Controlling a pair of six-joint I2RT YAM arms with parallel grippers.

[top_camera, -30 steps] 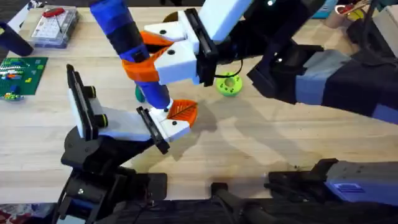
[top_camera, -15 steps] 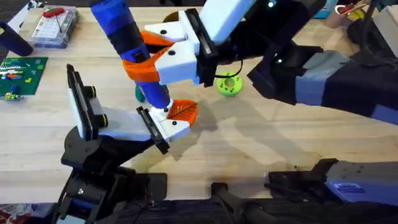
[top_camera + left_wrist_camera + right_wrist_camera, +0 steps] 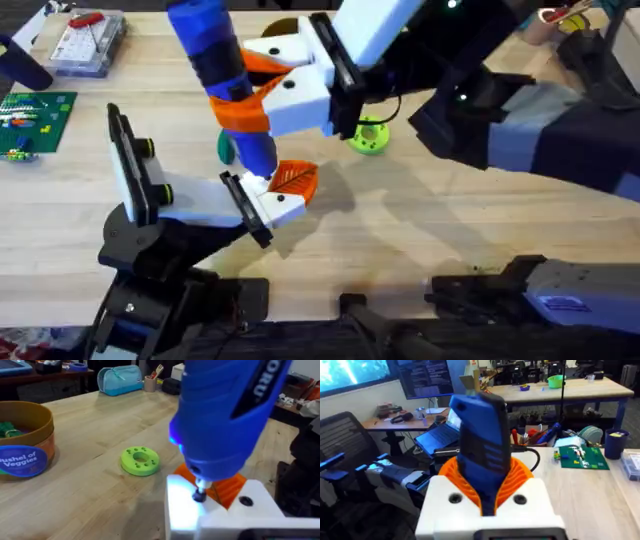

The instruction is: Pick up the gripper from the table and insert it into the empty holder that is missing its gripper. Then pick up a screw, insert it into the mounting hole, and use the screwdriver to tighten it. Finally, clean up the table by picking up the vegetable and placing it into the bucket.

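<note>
My right gripper (image 3: 250, 88) reaches across from the right, shut on the blue screwdriver (image 3: 214, 50), its orange pads (image 3: 520, 477) hugging the barrel (image 3: 482, 442). The screwdriver (image 3: 225, 415) stands nearly upright. Its bit rests on a screw (image 3: 200, 495) in the white gripper piece (image 3: 278, 198) with an orange ribbed pad (image 3: 294, 179), which sits at the end of my left arm (image 3: 150, 240). Left of the screwdriver's lower barrel a small dark green shape (image 3: 225, 150) peeks out, seemingly the vegetable. The orange-brown bucket (image 3: 30, 425) with a blue label stands farther back and has something green inside.
A lime-green ring disc (image 3: 368, 137) lies just right of the work spot (image 3: 140, 460). A clear parts box (image 3: 88, 42) and a green circuit board (image 3: 32, 118) sit at the far left. A teal pouch (image 3: 120, 380) lies at the table's far edge.
My right gripper and the top of the screwdriver have shifted slightly to the right. The bit stays on the white piece, and the left arm has not moved.
</note>
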